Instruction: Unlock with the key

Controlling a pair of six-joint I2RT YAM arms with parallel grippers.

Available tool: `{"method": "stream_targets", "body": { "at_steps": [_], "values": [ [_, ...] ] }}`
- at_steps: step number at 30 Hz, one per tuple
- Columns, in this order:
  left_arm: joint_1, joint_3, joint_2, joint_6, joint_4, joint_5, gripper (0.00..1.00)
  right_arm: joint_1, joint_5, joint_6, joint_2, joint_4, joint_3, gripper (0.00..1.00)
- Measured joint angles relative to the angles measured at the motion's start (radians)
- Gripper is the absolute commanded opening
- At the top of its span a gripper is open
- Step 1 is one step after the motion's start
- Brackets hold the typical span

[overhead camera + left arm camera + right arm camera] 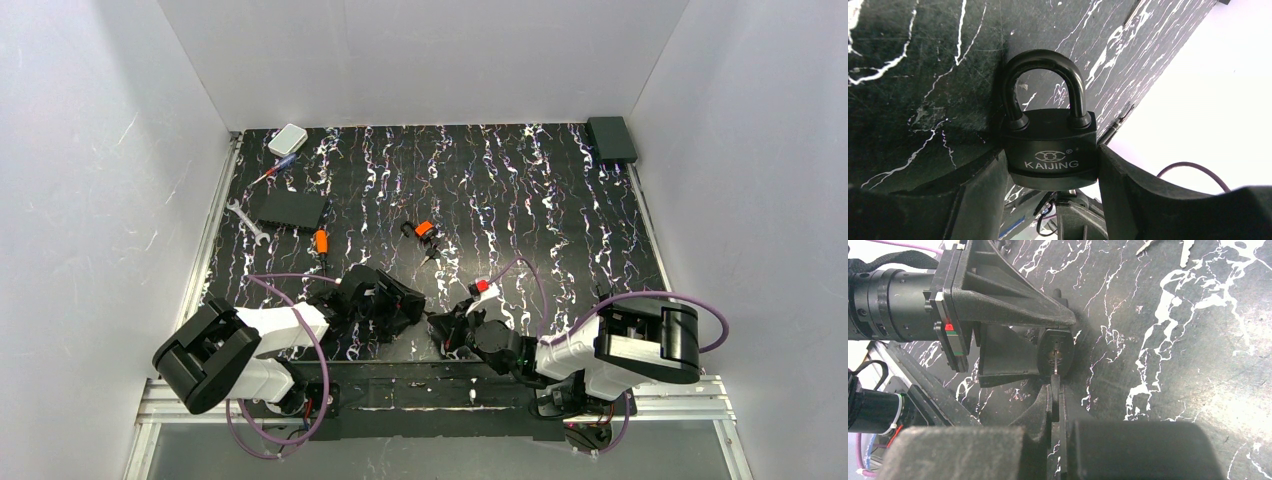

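My left gripper [1050,172] is shut on the body of a dark padlock [1050,145] marked KAIJING, its shackle closed and held above the black marbled mat. In the right wrist view the padlock's underside [1055,351] faces my right gripper [1055,399], held by the left gripper's fingers [1013,300]. My right gripper is shut on the key [1054,382]; its black head is pinched between the jaws and its thin metal blade [1054,365] reaches the keyhole. In the top view the left gripper [405,305] and right gripper [445,325] meet at the mat's near edge.
On the mat lie an orange-and-black cylinder [425,230], a second orange piece [321,241], a black box [290,208], a wrench [246,220], a screwdriver [272,172] and a white box [287,138]. A dark box [611,139] sits at the far right corner. Purple cables loop from both arms.
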Motion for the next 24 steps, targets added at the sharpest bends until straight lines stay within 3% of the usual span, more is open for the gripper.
{"method": "stream_targets", "body": {
  "at_steps": [24],
  "values": [
    [0.002, 0.013, 0.015, 0.037, 0.003, 0.004, 0.00, -0.039, -0.103, -0.069, -0.031, -0.027, 0.002, 0.01]
  ]
}}
